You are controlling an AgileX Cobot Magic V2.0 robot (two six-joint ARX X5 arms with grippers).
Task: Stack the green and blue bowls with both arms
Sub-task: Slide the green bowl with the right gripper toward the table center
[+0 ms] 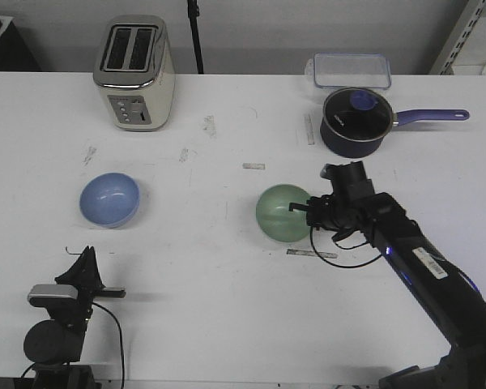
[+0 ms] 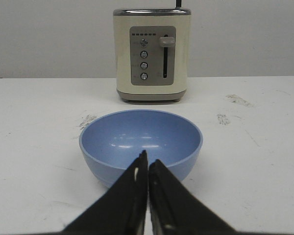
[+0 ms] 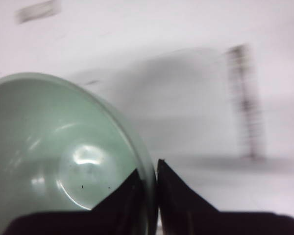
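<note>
Two jaws of our right gripper [image 3: 148, 178] pinch the green bowl's [image 1: 281, 212] rim; our left gripper [image 2: 148, 161], jaws clenched empty, sits just short of the blue bowl [image 2: 141, 142] on the desk [image 1: 227, 275].

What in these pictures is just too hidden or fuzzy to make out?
- Right wrist view: motion blur smears the table marks; the green bowl is cut off by the frame edge.
- Front view: the saucepan contents are hidden under its lid; toaster button labels are too small.
- Front view: whether the green bowl is lifted or touching the table cannot be told.
- Left wrist view: the blue bowl near rim is partly covered by the left gripper.
</note>
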